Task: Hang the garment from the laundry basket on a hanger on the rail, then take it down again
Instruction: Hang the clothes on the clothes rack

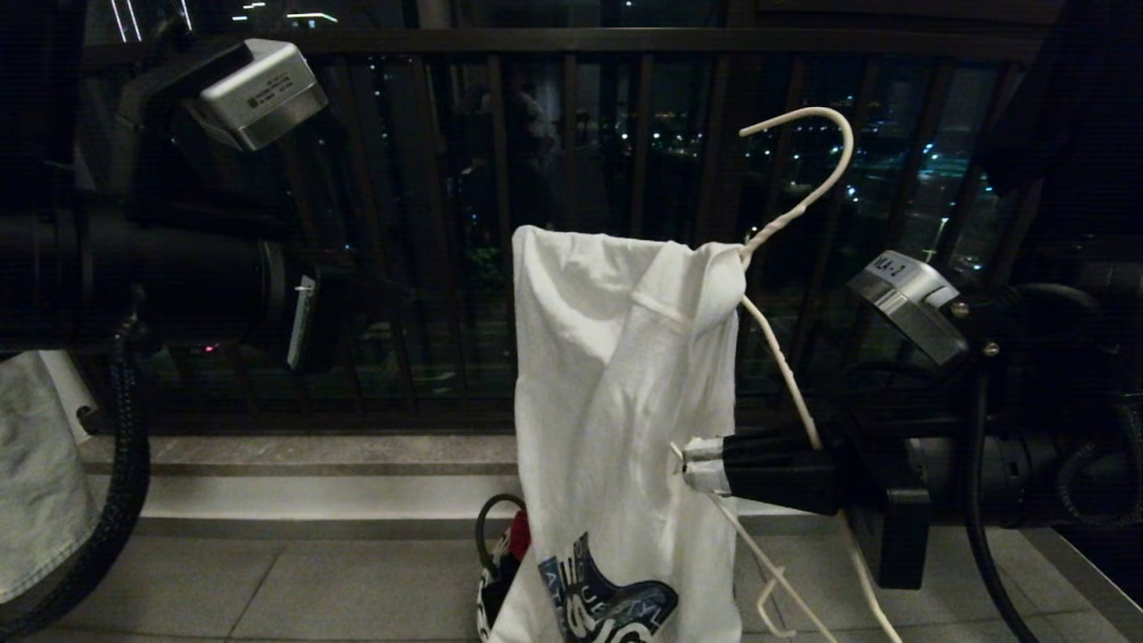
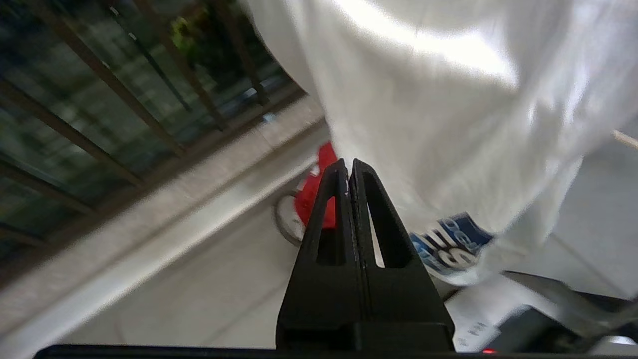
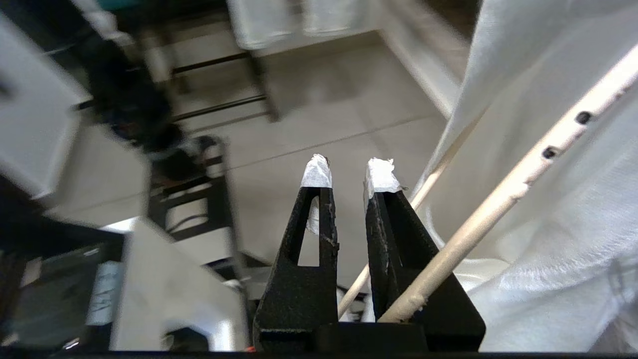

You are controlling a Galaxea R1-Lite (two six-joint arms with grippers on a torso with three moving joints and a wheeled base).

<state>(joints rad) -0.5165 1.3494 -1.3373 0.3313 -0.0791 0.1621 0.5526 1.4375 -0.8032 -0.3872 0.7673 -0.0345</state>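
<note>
Head view shows the white T-shirt (image 1: 616, 402) hanging in the middle of the frame, draped over one shoulder of the white wire hanger (image 1: 808, 170). The hanger is tilted, with its hook up at the upper right, in front of the dark balcony railing (image 1: 554, 40) and not on any rail. The right end effector (image 1: 692, 464) comes in from the right at the lower middle and grips the hanger's wire, with the shirt just beside its taped tips. The laundry basket (image 1: 487, 536) peeks out at the bottom, behind the shirt.

Only the right wrist view shows the wire passing across that end effector's fingers (image 3: 381, 177), which stand a little apart.

Only the left wrist view shows the left end effector (image 2: 349, 167): it is clenched tight on nothing, near the shirt's blue print (image 2: 448, 244), with something red (image 2: 314, 192) behind it.
</note>
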